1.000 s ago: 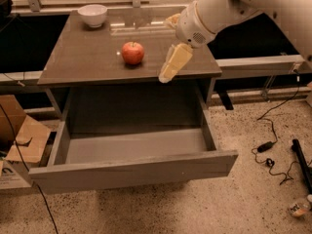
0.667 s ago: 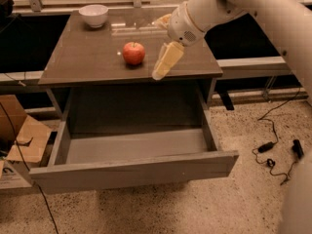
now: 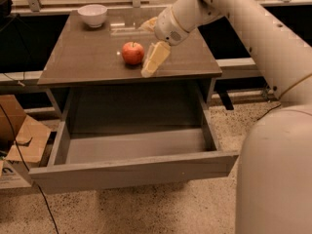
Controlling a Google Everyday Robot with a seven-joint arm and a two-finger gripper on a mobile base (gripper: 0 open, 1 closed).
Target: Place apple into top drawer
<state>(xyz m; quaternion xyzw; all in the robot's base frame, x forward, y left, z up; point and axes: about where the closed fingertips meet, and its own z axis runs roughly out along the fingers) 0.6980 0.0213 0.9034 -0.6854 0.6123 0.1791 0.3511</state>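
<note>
The red apple (image 3: 132, 52) sits on the brown cabinet top (image 3: 83, 52), near its front middle. The top drawer (image 3: 131, 172) is pulled out below it, grey and empty inside. My gripper (image 3: 151, 42) hangs just right of the apple, low over the cabinet top. It is open and holds nothing. One pale finger (image 3: 155, 58) points down beside the apple, and the other finger (image 3: 148, 24) shows farther back. The white arm reaches in from the upper right.
A white bowl (image 3: 92, 14) stands at the cabinet top's back left. A cardboard box (image 3: 22, 140) and a cable lie on the floor to the left of the drawer. My white body (image 3: 275, 174) fills the lower right.
The gripper has moved left, closer to the apple. The apple and the drawer have not moved.
</note>
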